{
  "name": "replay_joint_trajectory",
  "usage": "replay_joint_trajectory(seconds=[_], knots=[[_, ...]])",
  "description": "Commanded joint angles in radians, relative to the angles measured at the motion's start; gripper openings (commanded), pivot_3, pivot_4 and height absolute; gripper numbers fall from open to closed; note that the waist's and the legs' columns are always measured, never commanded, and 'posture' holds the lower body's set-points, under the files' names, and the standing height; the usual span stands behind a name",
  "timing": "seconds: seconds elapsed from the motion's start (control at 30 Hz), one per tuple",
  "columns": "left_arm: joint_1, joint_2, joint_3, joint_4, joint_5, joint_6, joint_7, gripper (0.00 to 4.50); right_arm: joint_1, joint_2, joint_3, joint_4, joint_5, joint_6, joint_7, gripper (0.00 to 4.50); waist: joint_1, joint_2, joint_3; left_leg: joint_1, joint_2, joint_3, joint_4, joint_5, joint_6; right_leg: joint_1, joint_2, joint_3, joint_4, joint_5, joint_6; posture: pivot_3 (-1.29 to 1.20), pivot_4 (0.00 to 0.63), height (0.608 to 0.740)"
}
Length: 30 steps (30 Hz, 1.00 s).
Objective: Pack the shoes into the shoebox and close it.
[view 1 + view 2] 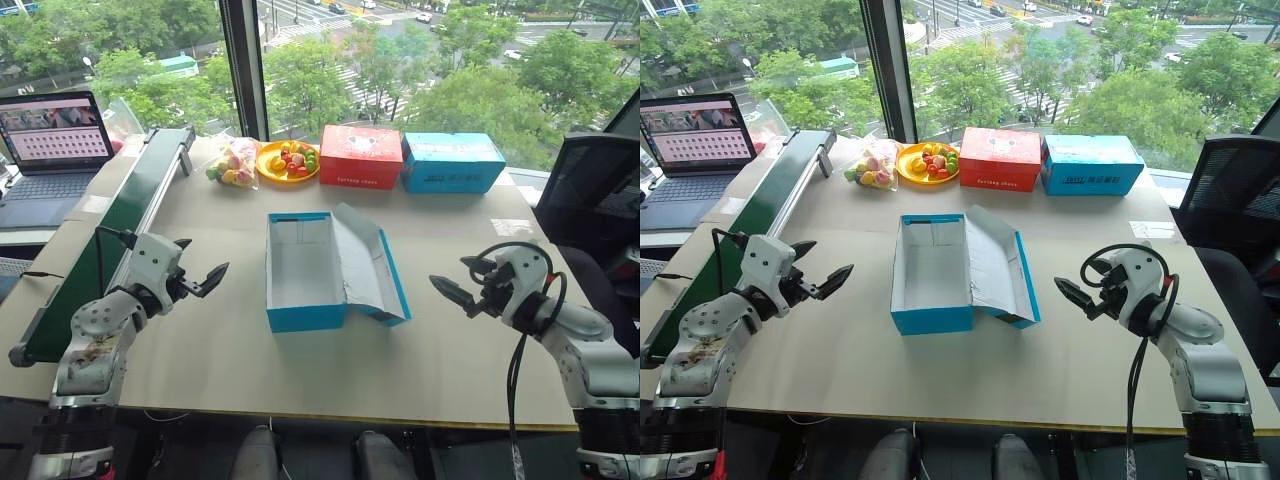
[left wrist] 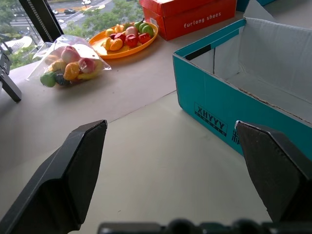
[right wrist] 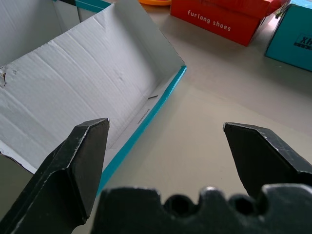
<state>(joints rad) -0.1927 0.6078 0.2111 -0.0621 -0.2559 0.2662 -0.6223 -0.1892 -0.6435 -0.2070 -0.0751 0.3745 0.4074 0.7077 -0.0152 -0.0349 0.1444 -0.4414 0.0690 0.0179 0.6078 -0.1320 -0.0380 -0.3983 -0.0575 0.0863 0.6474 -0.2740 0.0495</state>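
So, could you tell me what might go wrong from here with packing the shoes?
The shoebox is open and empty, with no shoes on the table, so the open left gripper and right gripper have nothing to pick. The lid leans toward the right gripper, which could snag it when reaching in. The red box and lighter blue box might be mistaken for the target.

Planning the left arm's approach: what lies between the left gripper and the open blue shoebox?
Nothing: in the left eye view only bare tabletop separates the left gripper from the shoebox.
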Motion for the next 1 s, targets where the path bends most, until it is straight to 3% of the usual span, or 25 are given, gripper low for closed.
replay_joint_trajectory(seconds=[0.03,0.3,0.5,0.6,0.8,1.0], knots=[[-0.025,-0.006,0.004,-0.026,-0.011,-0.006,0.009,4.50,-0.022,-0.002,-0.014,-0.016,-0.011,-0.030,-0.015,4.45,0.000,0.000,0.000,0.000,0.000,0.000,0.000,0.000,0.000,0.000,0.000,0.000,0.000,0.000,0.000,0.00,0.150,0.740],[-0.167,-0.037,0.105,0.099,0.098,-0.028,0.298,4.50,-0.240,0.090,0.053,0.012,-0.078,-0.038,-0.144,4.45,-0.009,-0.001,0.001,0.000,0.000,0.000,0.001,0.000,0.000,-0.001,0.001,0.001,0.000,0.000,0.005,0.00,0.150,0.740],[-0.200,-0.014,0.210,0.120,0.073,0.075,0.394,4.50,-0.356,0.190,0.226,-0.019,-0.086,-0.024,-0.069,4.45,-0.015,-0.001,0.001,-0.001,0.000,0.000,-0.001,0.000,0.000,-0.003,0.002,0.003,0.001,0.003,0.000,0.00,0.150,0.740],[-0.169,0.022,0.272,0.126,0.073,0.093,0.404,4.50,-0.410,0.241,0.250,-0.008,0.012,0.074,0.006,4.45,-0.014,-0.001,0.001,-0.005,0.000,0.000,-0.001,0.000,0.000,-0.006,0.002,0.002,0.001,0.003,0.000,0.00,0.150,0.740],[-0.091,0.065,0.382,0.141,0.023,0.092,0.368,4.50,-0.490,0.296,0.315,0.078,-0.020,0.025,0.057,4.45,-0.012,-0.001,0.002,-0.004,0.000,0.000,-0.001,0.000,0.000,-0.006,0.001,0.001,0.001,0.004,-0.001,0.00,0.150,0.740],[-0.076,0.077,0.411,0.176,-0.012,0.105,0.345,4.50,-0.536,0.336,0.350,0.136,-0.039,0.006,0.086,4.45,0.000,-0.002,0.002,-0.005,0.000,0.000,0.000,0.000,0.000,-0.006,0.001,0.000,0.001,0.004,-0.001,0.00,0.150,0.740]])
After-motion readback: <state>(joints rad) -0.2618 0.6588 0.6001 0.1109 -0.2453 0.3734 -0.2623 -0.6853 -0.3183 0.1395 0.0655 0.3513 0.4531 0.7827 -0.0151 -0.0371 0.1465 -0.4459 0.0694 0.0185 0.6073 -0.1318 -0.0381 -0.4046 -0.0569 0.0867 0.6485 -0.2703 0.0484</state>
